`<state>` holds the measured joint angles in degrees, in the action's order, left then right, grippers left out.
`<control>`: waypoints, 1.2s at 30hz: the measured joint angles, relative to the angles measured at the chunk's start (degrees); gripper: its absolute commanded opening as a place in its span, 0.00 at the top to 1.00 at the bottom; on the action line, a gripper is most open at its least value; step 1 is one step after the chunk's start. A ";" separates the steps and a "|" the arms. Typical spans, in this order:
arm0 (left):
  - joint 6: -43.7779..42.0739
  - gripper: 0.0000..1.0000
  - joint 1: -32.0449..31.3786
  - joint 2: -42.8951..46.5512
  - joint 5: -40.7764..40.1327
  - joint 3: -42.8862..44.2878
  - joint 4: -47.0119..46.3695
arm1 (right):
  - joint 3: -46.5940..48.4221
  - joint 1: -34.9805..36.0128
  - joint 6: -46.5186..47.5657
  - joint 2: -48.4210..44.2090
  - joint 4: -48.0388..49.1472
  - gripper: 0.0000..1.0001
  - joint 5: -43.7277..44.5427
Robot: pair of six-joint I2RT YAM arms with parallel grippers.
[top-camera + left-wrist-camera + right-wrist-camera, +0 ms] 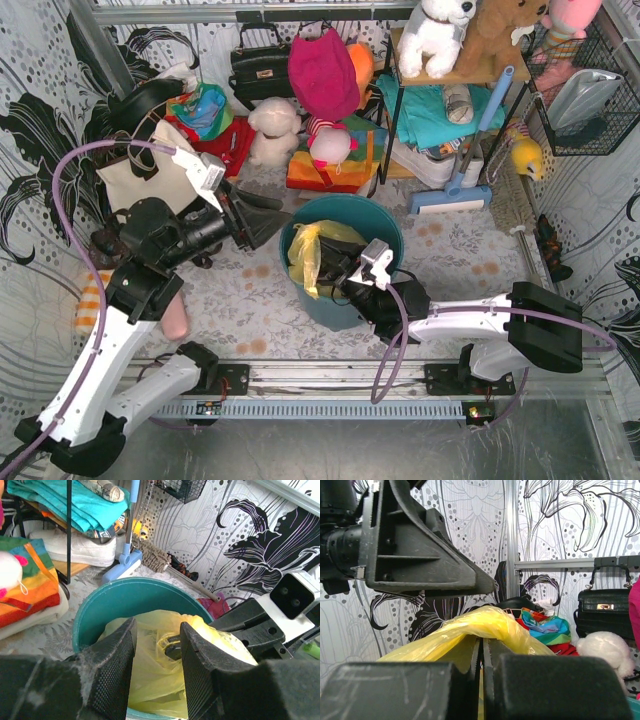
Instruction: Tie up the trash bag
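The yellow trash bag (312, 252) sits in a round teal bucket (385, 235) at the middle of the table. A twisted strand of its plastic (470, 625) drapes over my right gripper (482, 647), whose jaws are shut on it. From above, that gripper (347, 277) reaches into the bucket from the near right. My left gripper (268, 222) hovers at the bucket's left rim. Its fingers (117, 660) stand open with nothing between them. The bag (150, 680) lies beyond and below them, inside the bucket (100, 600).
A cream tote bag (135, 175) stands at the back left. A black handbag (262, 65), plush toys (275, 125) and a striped bag (330, 165) crowd the back. A shelf rack with a blue mop (455, 190) stands at the back right, close to the bucket.
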<state>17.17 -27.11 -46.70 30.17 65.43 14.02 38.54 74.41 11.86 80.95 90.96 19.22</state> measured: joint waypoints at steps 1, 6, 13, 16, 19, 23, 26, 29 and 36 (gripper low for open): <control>0.66 0.50 0.00 -0.22 -0.17 0.00 0.00 | 0.00 0.00 0.00 0.02 0.00 1.00 -0.13; 5.05 0.46 0.00 -1.05 -0.09 -1.40 -0.09 | 0.00 0.00 0.00 0.02 0.00 1.00 -0.59; 10.16 0.44 0.00 -1.95 0.70 -3.82 -0.50 | 0.00 -0.02 0.02 0.11 -0.07 0.91 -0.76; 11.45 0.44 0.15 -1.99 1.42 -4.42 -1.40 | 0.00 -0.02 0.04 0.24 -0.04 0.83 -0.81; 12.26 0.44 0.15 -2.12 2.08 -4.79 -2.36 | 0.00 0.00 0.02 0.24 -0.04 0.73 -0.81; 12.66 0.44 0.13 -2.21 2.19 -4.83 -2.51 | -0.26 0.15 -0.52 -0.13 -0.11 0.64 -0.57; 12.66 0.44 0.15 -2.29 2.21 -4.83 -2.45 | -0.96 0.15 -2.19 -2.78 -2.38 0.59 0.09; 12.63 0.44 0.15 -2.67 2.21 -4.81 -2.45 | -1.60 0.15 -4.42 -7.52 -6.78 0.58 0.28; 12.61 0.44 0.15 -3.82 2.27 -4.59 -2.32 | -1.62 0.15 -11.15 -17.90 -21.99 0.54 0.52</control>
<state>29.78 -26.96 -50.52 32.45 60.84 11.70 36.93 74.56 0.71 63.05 68.97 19.75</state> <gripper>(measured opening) 0.561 0.437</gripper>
